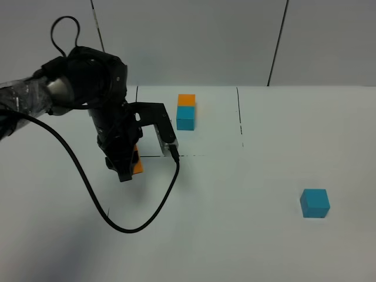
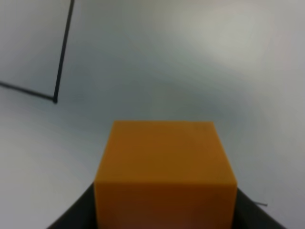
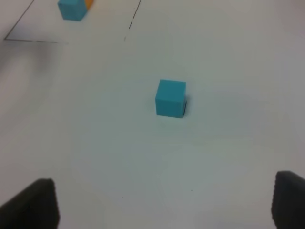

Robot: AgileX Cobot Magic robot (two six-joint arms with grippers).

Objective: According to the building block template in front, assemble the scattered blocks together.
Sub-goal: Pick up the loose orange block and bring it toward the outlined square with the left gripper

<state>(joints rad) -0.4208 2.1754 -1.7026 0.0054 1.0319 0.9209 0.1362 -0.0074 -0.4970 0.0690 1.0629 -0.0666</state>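
A white table point(image 1: 264, 247) fills the scene, marked with thin black lines point(image 1: 239, 117). Behind it stands a pale wall point(image 1: 188, 41) with dark seams. The left arm point(image 1: 88, 82), trailing a looped black cable point(image 1: 88, 188), reaches down over the left side of the table.

The high view shows only a sliver of the orange block point(image 1: 138, 163) behind the left gripper point(image 1: 125, 173). The left wrist view shows the block up close, clamped between the dark fingers point(image 2: 71, 217).

The right gripper point(image 3: 162, 207) appears only in its own wrist view, its jaws spread wide with nothing between them. It faces the cyan block point(image 1: 315, 202), which sits alone on the near right of the table.

The building block template point(image 1: 186, 111) sits at the far centre, orange cube behind cyan, the two touching.
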